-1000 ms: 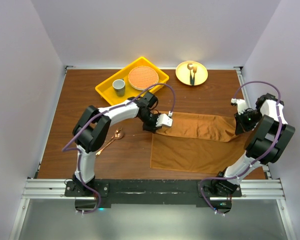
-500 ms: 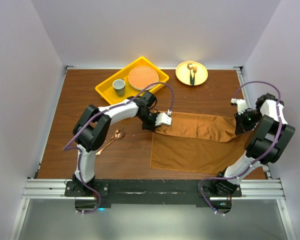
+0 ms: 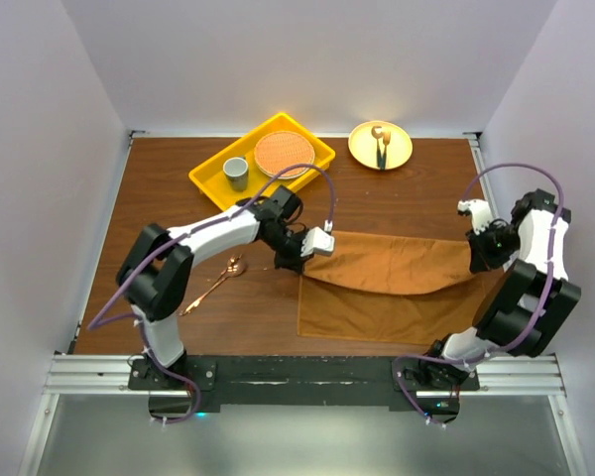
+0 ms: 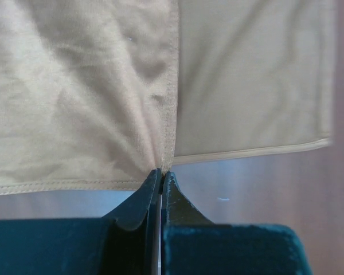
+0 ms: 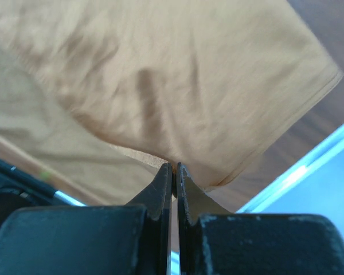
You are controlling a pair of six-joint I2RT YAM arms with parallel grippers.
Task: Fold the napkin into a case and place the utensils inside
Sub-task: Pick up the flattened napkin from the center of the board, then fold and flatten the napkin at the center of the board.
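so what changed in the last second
The left jaws clamped shut on the left corner of the rust-brown cloth napkin and lifted it, so the folded-over layer now sags between the two arms. The right jaws kept their grip on the other corner. The slim copper spoon stayed put.

Napkin [image 3: 397, 288] held at both ends.
My jaws pinch the upper layer at each end; its middle sags over the worktop [image 3: 159, 188].

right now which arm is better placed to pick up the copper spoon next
Left. The spoon lies just left of the napkin, near the left gripper; the right gripper is across the cloth at its right edge. Both are shut on napkin corners, so release first.
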